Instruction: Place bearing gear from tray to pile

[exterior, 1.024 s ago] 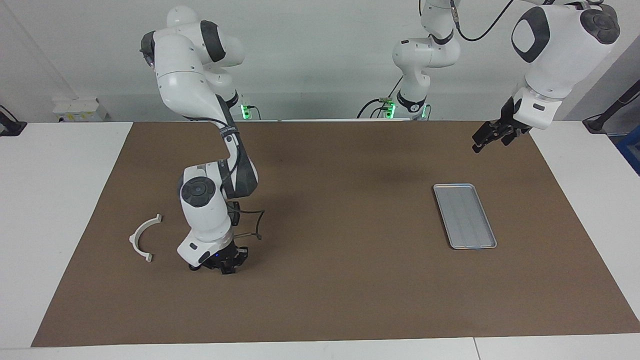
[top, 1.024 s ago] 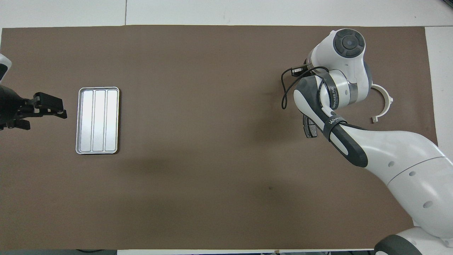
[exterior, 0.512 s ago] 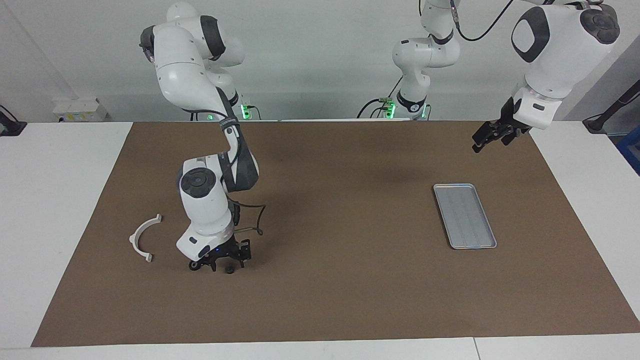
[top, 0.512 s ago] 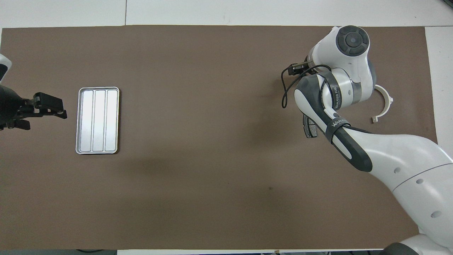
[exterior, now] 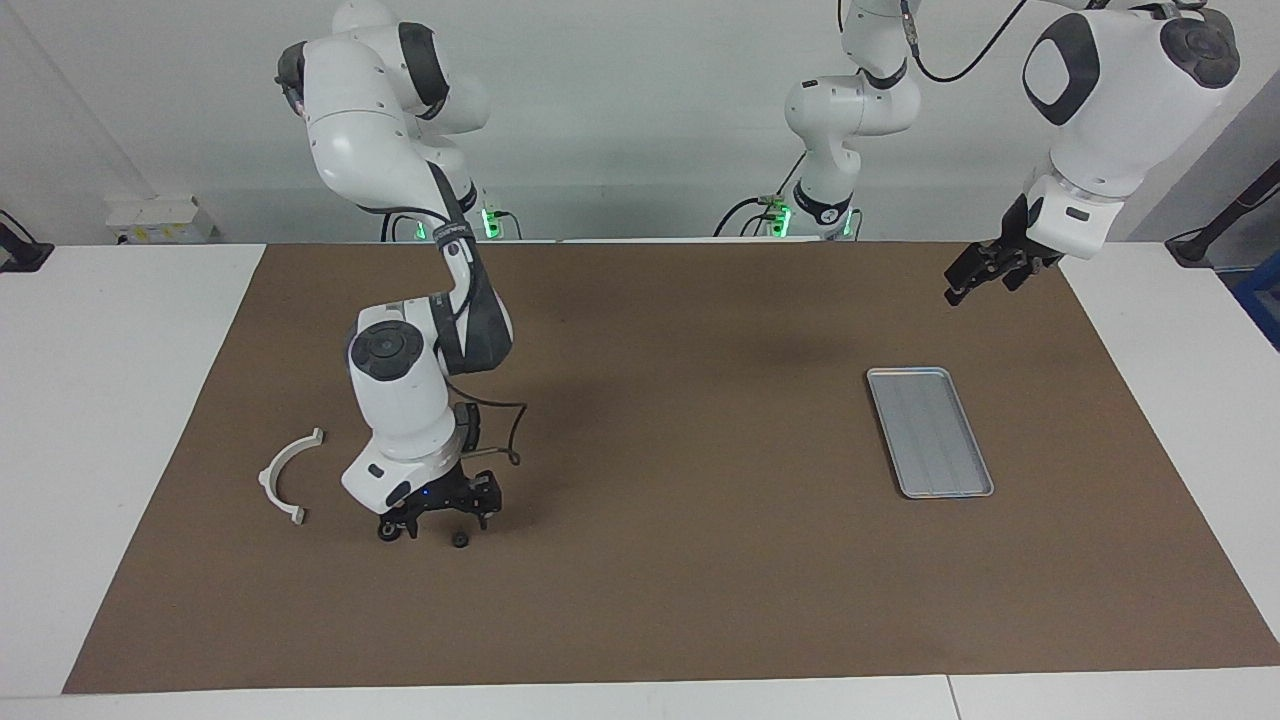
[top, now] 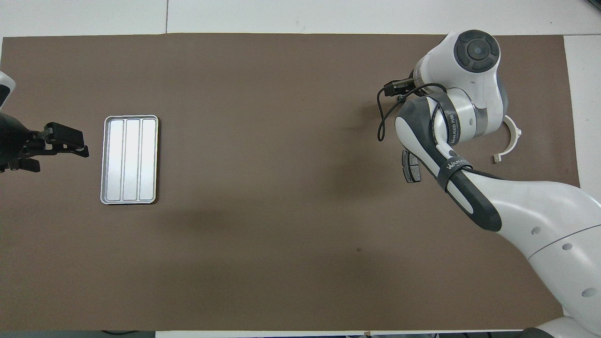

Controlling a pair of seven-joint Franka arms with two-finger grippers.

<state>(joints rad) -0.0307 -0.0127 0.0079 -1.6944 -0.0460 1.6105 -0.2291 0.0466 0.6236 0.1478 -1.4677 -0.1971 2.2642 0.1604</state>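
Silver tray (exterior: 929,431), one; brake pad (top: 411,166), one.

One silver tray (exterior: 929,431) with three lengthwise channels; two small dark bearing gears (exterior: 459,540) on the brown mat; one white half-ring bracket (exterior: 285,478); one dark grey brake pad (top: 411,166) plainly visible in the overhead view, any second one hidden under the arm; two robot arms, each with one hand: left hand (exterior: 985,270), right hand (exterior: 440,512)
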